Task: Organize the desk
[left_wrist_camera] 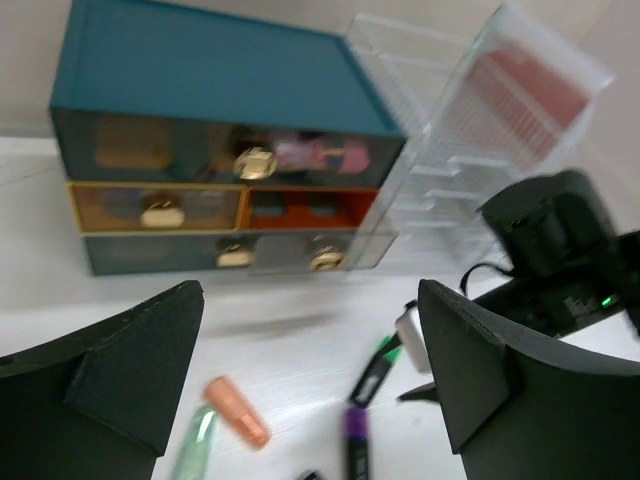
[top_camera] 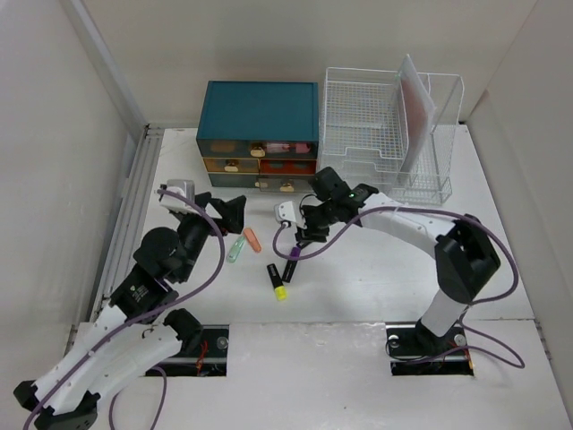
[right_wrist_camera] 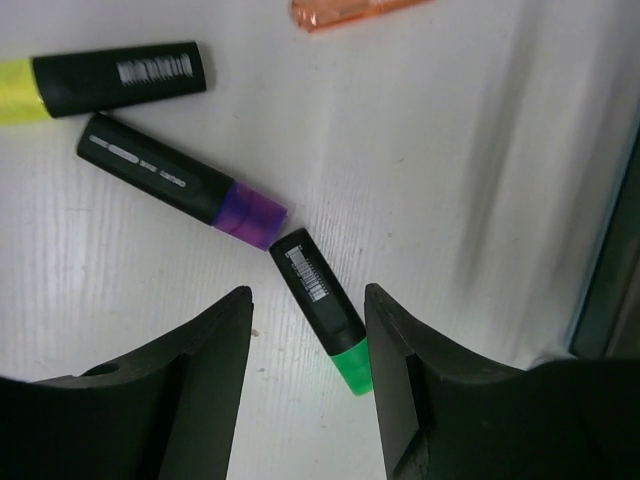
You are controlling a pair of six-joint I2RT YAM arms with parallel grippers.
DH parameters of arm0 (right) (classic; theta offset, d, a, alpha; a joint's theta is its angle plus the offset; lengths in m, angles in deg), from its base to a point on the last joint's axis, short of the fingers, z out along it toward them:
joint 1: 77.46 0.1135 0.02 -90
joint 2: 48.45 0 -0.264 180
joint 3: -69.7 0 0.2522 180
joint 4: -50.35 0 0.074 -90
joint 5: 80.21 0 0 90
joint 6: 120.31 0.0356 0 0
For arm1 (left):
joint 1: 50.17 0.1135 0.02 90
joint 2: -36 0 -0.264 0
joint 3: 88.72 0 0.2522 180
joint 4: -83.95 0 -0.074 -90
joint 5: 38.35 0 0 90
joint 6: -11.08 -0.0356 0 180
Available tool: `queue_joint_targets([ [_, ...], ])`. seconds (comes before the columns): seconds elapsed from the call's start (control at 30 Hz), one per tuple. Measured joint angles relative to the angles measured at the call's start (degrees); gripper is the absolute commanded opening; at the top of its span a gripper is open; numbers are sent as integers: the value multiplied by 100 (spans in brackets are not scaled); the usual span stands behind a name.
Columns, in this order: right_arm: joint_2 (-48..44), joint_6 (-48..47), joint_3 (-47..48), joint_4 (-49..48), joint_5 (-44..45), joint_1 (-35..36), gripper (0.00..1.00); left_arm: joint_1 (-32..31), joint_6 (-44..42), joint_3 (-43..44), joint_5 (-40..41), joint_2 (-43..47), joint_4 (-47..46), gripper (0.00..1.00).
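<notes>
While the green highlighter (right_wrist_camera: 322,310) lies slantwise on the table (right_wrist_camera: 450,150) under the right claw (right_wrist_camera: 307,297), half-open and empty, the left claw (left_wrist_camera: 310,300) gapes empty farther off.

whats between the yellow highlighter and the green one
The purple highlighter, its cap close to the green highlighter, its other end near the yellow highlighter; the right wrist view shows it.

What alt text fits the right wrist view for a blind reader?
The black right gripper hangs open over a black green-capped highlighter on the white desk. A purple-capped highlighter, a yellow-capped highlighter and an orange marker lie beyond.
</notes>
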Motion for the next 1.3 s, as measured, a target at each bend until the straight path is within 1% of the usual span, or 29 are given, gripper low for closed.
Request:
queue_joint_targets([
  [0.07, 254, 4, 33, 0, 254, 59, 54, 7, -260, -378, 111, 297, 131, 85],
  [0.13, 455, 4, 35, 35, 444, 118, 54, 7, -442, -570, 162, 553, 258, 84],
  [0.33, 833, 4, 181, 155, 905, 197, 54, 7, -686, -669, 122, 1115, 208, 84],
  [0.77, 1311, -7, 247, 155, 1478, 199, 54, 7, -769, -669, 92, 1320, 170, 84],
  [0.87, 1331, -24, 254, 155, 1526, 199, 48, 7, -772, -671, 92, 1320, 168, 84],
  [0.93, 1342, -39, 254, 155, 1569, 199, 40, 7, -772, -671, 90, 1320, 168, 84],
  [0.97, 1357, -37, 256, 155, 1576, 199, 34, 7, -772, -671, 90, 1320, 168, 84],
  [1.03, 1375, -59, 295, 160, 1602, 199, 29, 7, -772, -671, 90, 1325, 170, 84],
  [1.07, 1390, -59, 315, 160, 1611, 199, 25, 7, -772, -671, 90, 1331, 168, 84],
  [1.2, 1405, -81, 337, 160, 1628, 199, 16, 7, -772, -671, 90, 1362, 166, 84],
  [1.3, 1403, -79, 343, 168, 1628, 199, 15, 7, -772, -671, 90, 1362, 168, 84],
])
